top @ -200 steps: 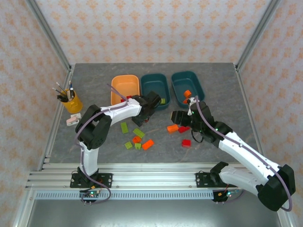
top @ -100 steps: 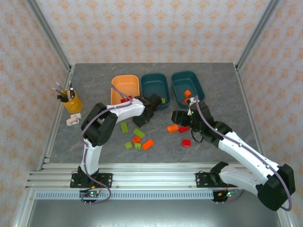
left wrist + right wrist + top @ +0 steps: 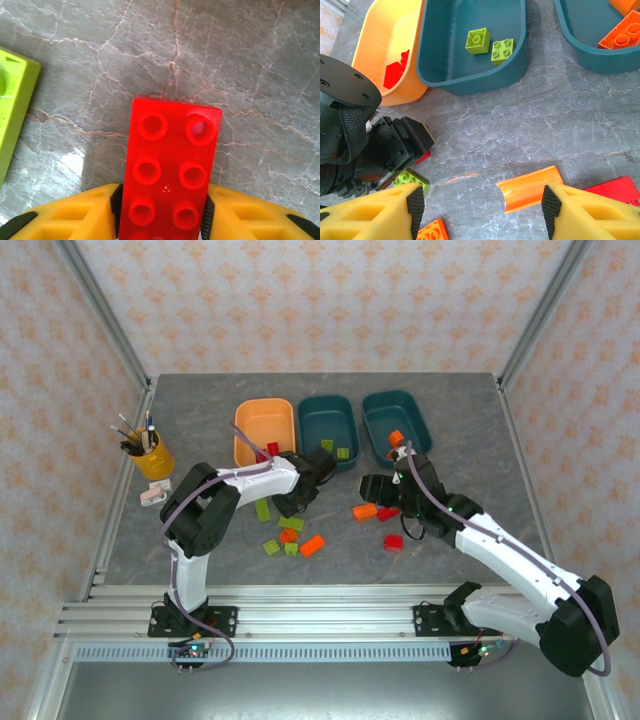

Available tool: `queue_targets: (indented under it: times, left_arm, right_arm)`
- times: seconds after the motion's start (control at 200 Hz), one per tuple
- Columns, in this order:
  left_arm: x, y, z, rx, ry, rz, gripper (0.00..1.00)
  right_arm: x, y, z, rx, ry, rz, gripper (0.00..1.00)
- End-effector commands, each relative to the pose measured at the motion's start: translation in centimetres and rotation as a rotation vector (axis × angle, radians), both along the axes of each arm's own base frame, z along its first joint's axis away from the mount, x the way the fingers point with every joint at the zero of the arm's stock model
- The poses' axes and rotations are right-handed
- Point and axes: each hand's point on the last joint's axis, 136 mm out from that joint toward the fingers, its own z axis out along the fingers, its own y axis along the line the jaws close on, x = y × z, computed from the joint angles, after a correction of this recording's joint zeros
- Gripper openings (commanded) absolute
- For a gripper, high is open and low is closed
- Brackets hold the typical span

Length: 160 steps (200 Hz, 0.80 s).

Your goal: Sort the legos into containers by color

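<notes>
A red lego [image 3: 170,165] lies studs-up on the grey table, and my left gripper [image 3: 162,210] is closing on it, both pads beside its long sides. From above, that gripper [image 3: 292,502] is just in front of the light orange container [image 3: 264,430]. My right gripper [image 3: 480,207] hangs open above the table, an orange curved lego [image 3: 530,187] lying just inside its right finger. Two green legos [image 3: 477,40] rest in the middle teal container [image 3: 470,85]. Orange legos [image 3: 622,35] sit in the right teal container [image 3: 397,420]. A red lego [image 3: 397,75] is in the orange container.
Loose green legos [image 3: 263,510], orange ones [image 3: 312,545] and red ones [image 3: 394,541] are scattered between the arms. A green lego [image 3: 12,105] lies left of the brick between my left gripper's pads. A yellow pen cup [image 3: 153,455] stands at the far left.
My left gripper has moved slightly nearer and leftward and is closing its fingers onto the red lego. The right arm has barely shifted.
</notes>
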Motion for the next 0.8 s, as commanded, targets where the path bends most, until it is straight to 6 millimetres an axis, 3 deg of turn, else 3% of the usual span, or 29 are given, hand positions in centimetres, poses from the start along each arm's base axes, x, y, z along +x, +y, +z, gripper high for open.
queue_targets:
  times: [0.0, 0.08, 0.18, 0.195, 0.355, 0.51, 0.656, 0.796]
  left_arm:
    - [-0.2, 0.3, -0.5, 0.043, 0.032, -0.092, 0.37]
    - [-0.3, 0.5, -0.3, 0.051, 0.034, -0.113, 0.23]
    - [-0.3, 0.8, 1.6, 0.064, 0.002, -0.144, 0.23]
    - [-0.1, 0.7, 2.9, 0.05, -0.024, -0.147, 0.23]
    - [-0.4, 0.2, 9.0, -0.006, -0.106, -0.215, 0.23]
    - [-0.3, 1.2, 13.9, -0.019, -0.137, -0.279, 0.22]
    - [2.4, 4.8, 15.4, -0.026, -0.122, -0.274, 0.23]
    - [7.3, 7.4, 15.6, 0.006, -0.111, -0.31, 0.23]
  right_arm:
    - [0.8, 0.6, 2.0, 0.04, -0.041, -0.008, 0.65]
    - [0.9, 0.7, 2.5, 0.041, -0.047, -0.008, 0.65]
    - [0.9, 0.5, 3.4, 0.042, -0.06, -0.013, 0.65]
    - [0.9, 0.5, 3.7, 0.044, -0.064, -0.013, 0.64]
    - [0.7, 0.2, 5.6, 0.066, -0.096, -0.021, 0.64]
    - [0.9, 0.8, 7.2, 0.113, -0.123, -0.01, 0.64]
    - [2.3, 2.4, 8.6, 0.199, -0.159, -0.006, 0.64]
    - [4.5, 4.1, 9.0, 0.242, -0.148, -0.02, 0.64]
